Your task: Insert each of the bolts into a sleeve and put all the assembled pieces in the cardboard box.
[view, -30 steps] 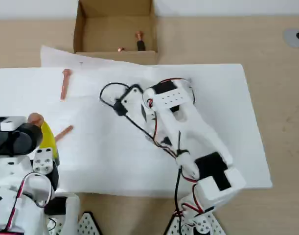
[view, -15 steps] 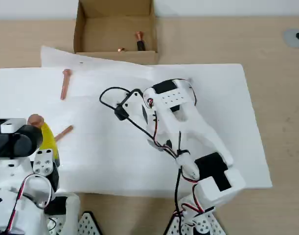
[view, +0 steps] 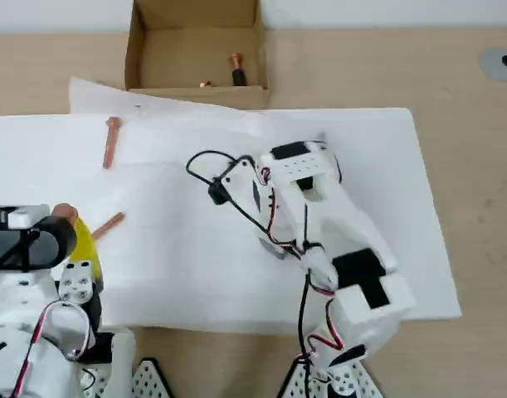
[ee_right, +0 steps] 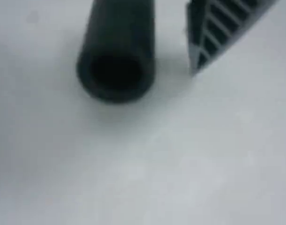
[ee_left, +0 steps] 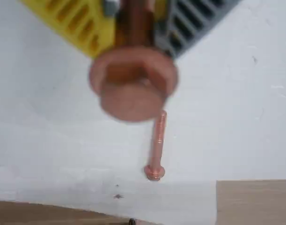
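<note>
The left pincer (ee_left: 135, 26) pinches a copper bolt (ee_left: 133, 84) at the near left. The right pincer (view: 301, 168) is mid-paper by a black sleeve (ee_right: 117, 51); I cannot tell its grip. Two loose bolts (view: 110, 141) lie on the left, and the cardboard box (view: 135, 50) stands far.

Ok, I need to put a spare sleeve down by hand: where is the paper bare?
One free patch: the paper between the right arm and the paper's right edge. Another lies between that arm and the two loose bolts. The left is crowded, with those bolts and the bolt in the left fingers.
</note>
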Controlling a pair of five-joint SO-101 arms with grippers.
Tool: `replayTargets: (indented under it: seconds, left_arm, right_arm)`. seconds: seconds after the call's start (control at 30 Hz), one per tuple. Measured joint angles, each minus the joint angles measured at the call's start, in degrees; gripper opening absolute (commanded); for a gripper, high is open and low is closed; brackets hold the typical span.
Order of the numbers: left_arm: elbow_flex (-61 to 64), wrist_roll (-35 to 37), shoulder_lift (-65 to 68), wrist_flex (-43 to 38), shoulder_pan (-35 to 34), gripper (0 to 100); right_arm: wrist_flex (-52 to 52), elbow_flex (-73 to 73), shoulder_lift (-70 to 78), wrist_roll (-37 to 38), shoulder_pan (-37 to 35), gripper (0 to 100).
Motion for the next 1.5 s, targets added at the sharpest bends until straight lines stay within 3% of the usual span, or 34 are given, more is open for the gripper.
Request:
replayTargets:
  seconds: [0.53, 0.87, 1.07, 1.5]
  left_arm:
    - [8.3, -5.3, -14.5, -0.2, 0.0, 1]
    - [8.3, -5.3, -14.5, -0.2, 0.0, 1]
    - [8.3, -5.3, -14.5, -0.2, 0.0, 1]
    - [8.2, -5.3, -14.5, -0.2, 0.0, 1]
  right_arm:
    - [-0.5, -0.7, 3.4, 0.0, 0.4, 41.1]
    - [-3.3, -3.7, 3.3, -3.0, 6.7, 3.3]
    - [-2.1, -9.2, 4.8, -4.7, 8.7, 2.7]
    - [19.3, -36.4, 9.1, -4.9, 8.0, 2.7]
